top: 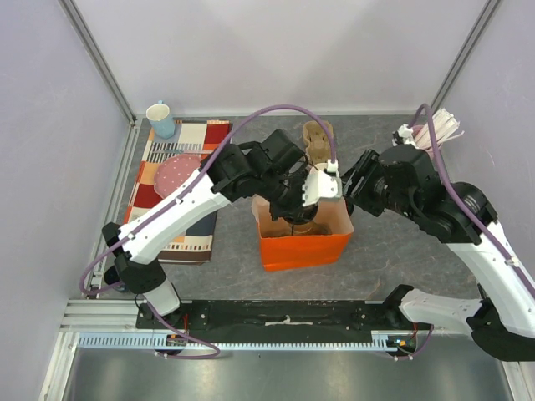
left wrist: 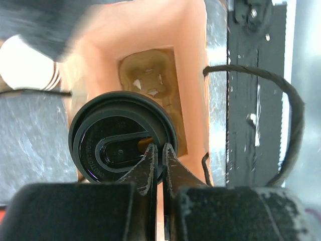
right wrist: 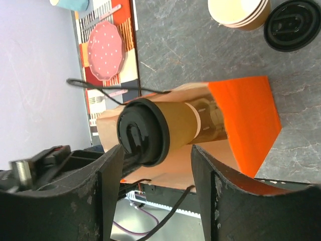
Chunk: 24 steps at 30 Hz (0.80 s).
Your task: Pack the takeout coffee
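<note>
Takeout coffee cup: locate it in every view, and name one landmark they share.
Top external: cup at centre, mostly hidden inside the orange bag.
Left wrist: cup lower left, black lid facing the camera, left gripper pinching its rim.
Right wrist: cup at centre, lid pointing left, between the open right gripper fingers.
Shared landmark: the orange bag.

Lab test cell, white panel walls [top: 276, 50], aluminium frame posts [top: 100, 60], slotted base rail [top: 92, 317]

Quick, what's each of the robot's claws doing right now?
Left gripper: closed, pinching the takeout coffee by its lid rim, over the orange bag.
Right gripper: open, holding nothing.
</note>
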Each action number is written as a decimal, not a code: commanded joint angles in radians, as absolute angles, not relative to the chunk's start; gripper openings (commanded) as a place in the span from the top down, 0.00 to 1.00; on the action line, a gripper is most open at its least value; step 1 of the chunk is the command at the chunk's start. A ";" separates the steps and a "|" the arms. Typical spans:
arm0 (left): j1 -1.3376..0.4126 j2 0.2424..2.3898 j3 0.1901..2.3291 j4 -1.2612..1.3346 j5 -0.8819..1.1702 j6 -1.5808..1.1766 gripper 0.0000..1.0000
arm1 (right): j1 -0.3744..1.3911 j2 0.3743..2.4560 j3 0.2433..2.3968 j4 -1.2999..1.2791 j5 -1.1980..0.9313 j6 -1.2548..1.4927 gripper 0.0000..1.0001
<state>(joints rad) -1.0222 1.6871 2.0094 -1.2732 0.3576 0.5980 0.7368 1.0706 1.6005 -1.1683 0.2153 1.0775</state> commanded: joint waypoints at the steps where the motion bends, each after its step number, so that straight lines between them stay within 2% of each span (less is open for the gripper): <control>1: -1.015 1.634 2.017 -1.157 0.203 0.143 0.98 | 0.742 1.140 1.646 -1.160 0.173 1.092 0.36; 7: -1.012 1.638 2.005 -1.221 0.107 -0.118 0.98 | 0.744 1.170 1.684 -1.160 0.166 1.060 0.36; 19: -1.008 1.608 1.881 -1.227 -0.165 -0.431 0.98 | 0.744 1.089 1.632 -1.175 0.201 1.097 0.35; 24: -1.006 1.638 1.865 -1.180 -0.184 -0.495 0.98 | 0.744 1.068 1.632 -1.203 0.215 1.100 0.35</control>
<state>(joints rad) -1.0092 1.6348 1.8744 -1.2308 -0.1158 -0.3630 0.7395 1.0878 1.6363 -1.1721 0.1833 1.0847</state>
